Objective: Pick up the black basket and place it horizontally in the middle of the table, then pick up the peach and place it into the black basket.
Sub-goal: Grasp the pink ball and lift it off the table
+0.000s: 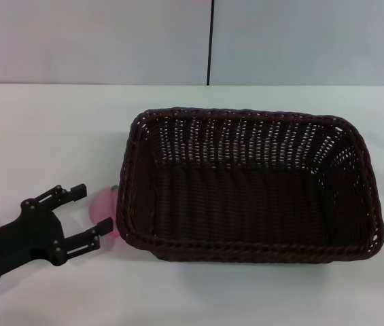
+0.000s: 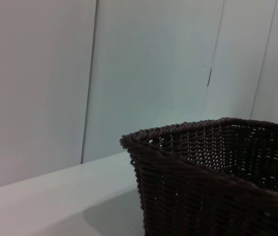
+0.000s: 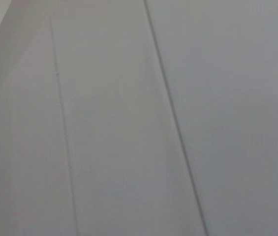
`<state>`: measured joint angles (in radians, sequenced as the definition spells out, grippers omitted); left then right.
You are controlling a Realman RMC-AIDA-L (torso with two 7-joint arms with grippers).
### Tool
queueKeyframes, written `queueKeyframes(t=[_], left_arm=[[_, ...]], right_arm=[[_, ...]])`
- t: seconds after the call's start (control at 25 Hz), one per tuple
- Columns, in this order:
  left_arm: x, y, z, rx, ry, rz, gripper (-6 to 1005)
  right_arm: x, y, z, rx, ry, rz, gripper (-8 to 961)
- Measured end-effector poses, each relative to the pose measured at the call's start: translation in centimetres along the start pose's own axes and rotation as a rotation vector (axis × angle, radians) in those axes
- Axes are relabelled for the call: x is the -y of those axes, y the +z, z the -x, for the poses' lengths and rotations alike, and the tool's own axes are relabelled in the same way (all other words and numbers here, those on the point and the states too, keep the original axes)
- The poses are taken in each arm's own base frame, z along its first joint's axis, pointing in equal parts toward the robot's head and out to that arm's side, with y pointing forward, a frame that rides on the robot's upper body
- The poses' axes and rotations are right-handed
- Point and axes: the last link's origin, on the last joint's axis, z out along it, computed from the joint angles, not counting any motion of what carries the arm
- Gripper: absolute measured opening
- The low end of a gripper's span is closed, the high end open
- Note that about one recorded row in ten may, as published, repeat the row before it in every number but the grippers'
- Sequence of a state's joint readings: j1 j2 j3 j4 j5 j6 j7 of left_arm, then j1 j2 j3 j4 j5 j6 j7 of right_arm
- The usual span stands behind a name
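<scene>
Beside the basket point(image 1: 249, 183), set lengthwise mid-counter point(image 1: 42, 129), the peach point(image 1: 103, 206) is bracketed by the left end effector point(image 1: 91, 212), spread wide, nothing gripped. Risk: closing fingers may snag the adjacent wicker wall.

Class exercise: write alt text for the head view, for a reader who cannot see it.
The open left end effector reaches toward the peach, which lies on the table against the empty black basket. The basket sits lengthwise across the table's middle.
</scene>
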<state>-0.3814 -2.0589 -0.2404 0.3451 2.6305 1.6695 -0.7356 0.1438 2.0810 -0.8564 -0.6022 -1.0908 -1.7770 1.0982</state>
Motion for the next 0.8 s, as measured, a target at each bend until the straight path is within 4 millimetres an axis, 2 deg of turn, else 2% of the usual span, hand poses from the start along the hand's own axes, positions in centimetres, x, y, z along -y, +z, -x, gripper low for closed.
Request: queueKeyframes(t=[0.24, 0.36, 0.8], left_arm=[[0.2, 1.2, 0.6, 0.024, -0.003, -0.03, 827], [0.2, 1.7, 0.7, 0.025, 0.004, -0.032, 770], [0.0, 1.5, 0.4, -0.032, 0.085, -0.065, 542]], right_arm=[[0.3, -1.3, -0.9, 0.059, -0.001, -0.106, 557], [0.5, -2.1, -1.3, 0.074, 0.003, -0.163, 557], [0.5, -3.0, -1.6, 0.07, 0.014, -0.205, 557]])
